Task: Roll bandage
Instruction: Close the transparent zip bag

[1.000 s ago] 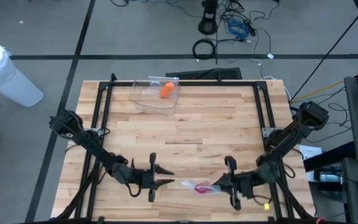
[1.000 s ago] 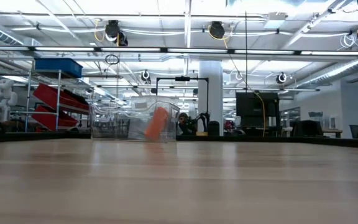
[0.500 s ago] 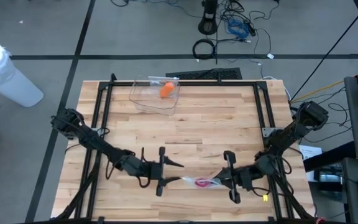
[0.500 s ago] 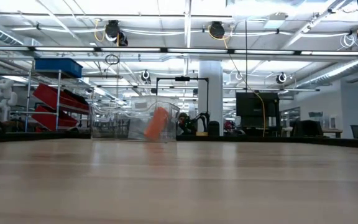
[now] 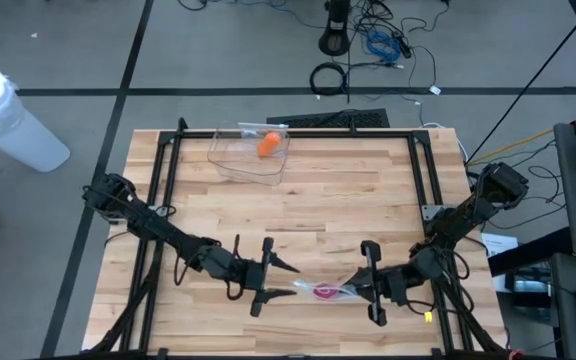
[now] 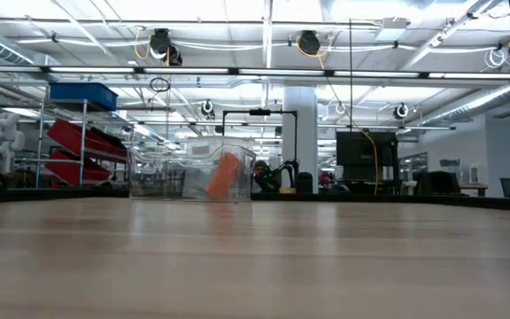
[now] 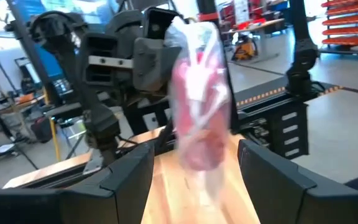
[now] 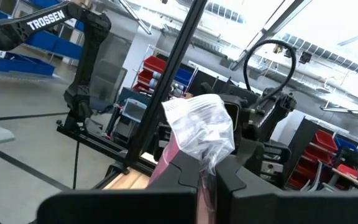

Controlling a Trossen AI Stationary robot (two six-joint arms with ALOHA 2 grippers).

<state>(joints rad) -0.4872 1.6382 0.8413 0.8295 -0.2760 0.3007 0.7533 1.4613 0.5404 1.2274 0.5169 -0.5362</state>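
- My right gripper (image 5: pixel 356 290) is clamped on the pink bandage in its crinkled clear plastic wrapper (image 5: pixel 326 294).
- My left gripper (image 5: pixel 286 280) stands apart, facing its free end.
- I judge it light, soft and slippery; grip the plastic tail.

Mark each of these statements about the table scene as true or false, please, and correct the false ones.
1. The right gripper is shut on the plastic bag. True.
2. The left gripper is shut. False: its jaws stand open beside the bag.
3. The orange roll lies in the clear bin. True.
4. The clear bin sits between the two grippers. False: it is at the table's far edge.
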